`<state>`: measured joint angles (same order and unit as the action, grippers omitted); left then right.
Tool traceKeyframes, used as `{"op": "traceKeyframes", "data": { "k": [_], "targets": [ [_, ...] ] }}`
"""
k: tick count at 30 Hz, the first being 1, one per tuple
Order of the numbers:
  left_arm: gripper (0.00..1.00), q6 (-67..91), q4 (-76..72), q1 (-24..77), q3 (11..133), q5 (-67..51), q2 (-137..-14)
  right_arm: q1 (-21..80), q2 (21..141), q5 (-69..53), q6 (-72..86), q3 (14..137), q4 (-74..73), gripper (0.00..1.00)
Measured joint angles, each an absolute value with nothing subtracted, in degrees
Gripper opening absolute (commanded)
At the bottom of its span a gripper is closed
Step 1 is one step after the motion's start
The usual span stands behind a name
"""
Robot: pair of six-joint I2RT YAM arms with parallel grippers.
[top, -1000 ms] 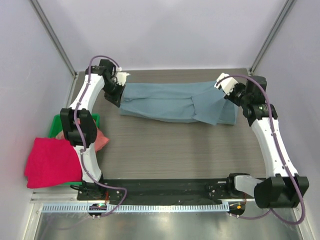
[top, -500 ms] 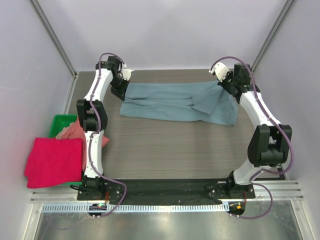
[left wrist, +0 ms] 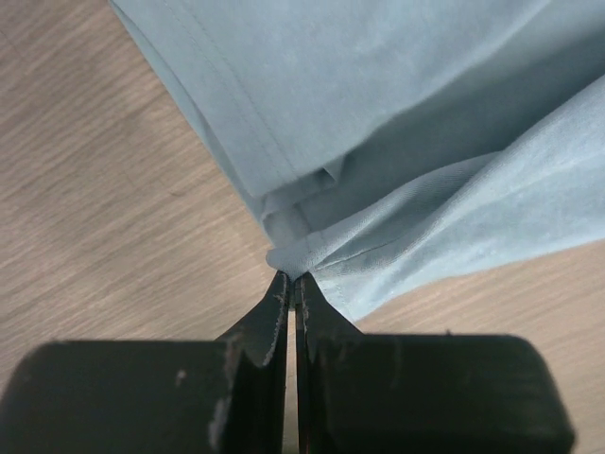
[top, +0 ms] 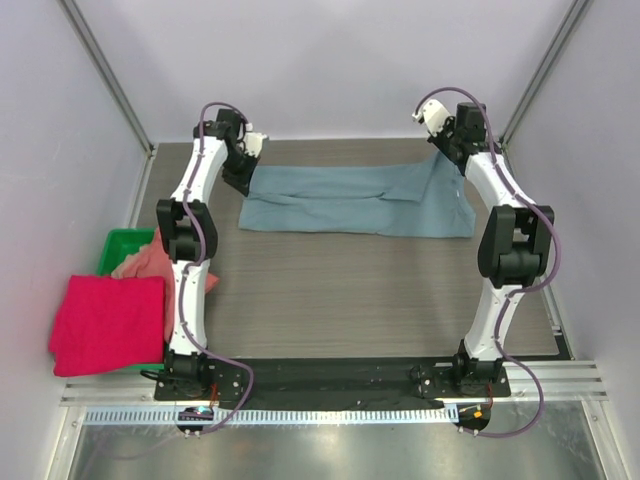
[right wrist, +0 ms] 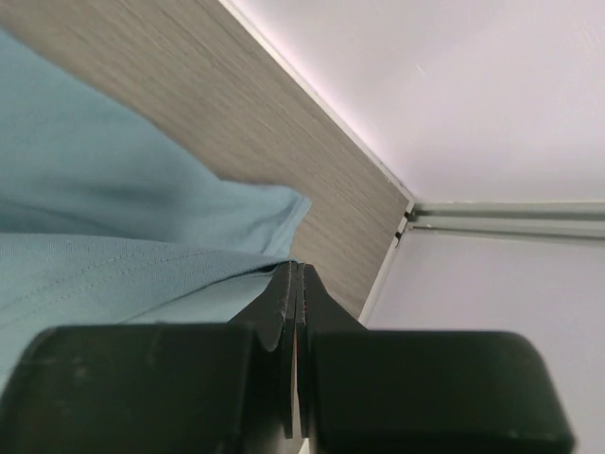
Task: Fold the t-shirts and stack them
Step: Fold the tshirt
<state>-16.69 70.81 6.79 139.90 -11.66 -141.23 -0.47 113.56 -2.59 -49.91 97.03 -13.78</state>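
The slate-blue t-shirt (top: pixel 355 198) lies stretched across the back of the table, folded into a long band. My left gripper (top: pixel 248 165) is shut on the middle of its left end; the left wrist view shows the tips (left wrist: pixel 291 279) pinching bunched cloth (left wrist: pixel 397 113). My right gripper (top: pixel 447 150) is shut on the right back corner, lifting that edge a little; the right wrist view shows the tips (right wrist: pixel 298 270) closed on the cloth's edge (right wrist: pixel 113 208). The crimson-pink t-shirt (top: pixel 105 322) lies folded at the left edge. The salmon-pink t-shirt (top: pixel 150 262) lies crumpled beside it.
A green plastic bin (top: pixel 120 245) stands at the left edge, partly under the pink shirts. The back wall and the frame posts stand close behind both grippers. The right wall corner (right wrist: pixel 406 222) is near my right gripper.
Both grippers have moved toward the back of the table, holding the blue shirt's ends. The shirt has been drawn back and flatter, and the loose flap on its right has become smaller.
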Motion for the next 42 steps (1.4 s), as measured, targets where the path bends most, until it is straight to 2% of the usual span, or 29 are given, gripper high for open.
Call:
{"op": "traceKeyframes", "data": {
  "k": [3,4,6,7,9,13,18,23,28,42],
  "targets": [
    [0.00,-16.6,70.0,6.8,140.7,-10.7,-142.3,-0.5,117.4,-2.3,-49.2,100.9,-13.4,0.01],
    [0.03,-16.5,69.7,6.8,140.9,-10.5,-142.8,-0.5,118.7,-2.1,-49.1,102.0,-13.2,0.01],
    [0.18,-16.3,69.3,6.8,141.2,-10.0,-143.7,-0.4,120.8,-1.4,-49.1,103.5,-13.0,0.04],
    [0.33,-15.9,69.1,6.8,141.2,-9.8,-144.0,-0.4,121.6,-0.7,-49.1,103.7,-12.8,0.18],
    [0.44,-15.3,68.7,6.9,141.2,-8.5,-144.3,0.0,122.6,1.1,-48.6,103.7,-12.5,0.34],
    [0.51,-13.8,67.4,7.2,141.2,-5.5,-144.2,0.8,123.1,4.8,-47.2,103.4,-11.9,0.43],
    [0.49,-12.9,66.0,7.4,139.5,-3.9,-142.1,1.1,118.3,4.4,-43.5,97.6,-11.8,0.46],
    [0.36,-13.7,65.3,8.3,135.3,-6.1,-136.6,1.1,113.1,-5.4,-42.4,94.1,-20.3,0.46],
    [0.27,-14.9,65.2,10.3,131.0,-8.7,-135.2,1.2,113.1,-11.7,-41.7,93.7,-26.8,0.45],
    [0.24,-15.3,65.5,10.7,124.4,-8.9,-139.9,1.2,122.4,-17.1,-41.5,95.2,-32.9,0.47]
  ]
}}
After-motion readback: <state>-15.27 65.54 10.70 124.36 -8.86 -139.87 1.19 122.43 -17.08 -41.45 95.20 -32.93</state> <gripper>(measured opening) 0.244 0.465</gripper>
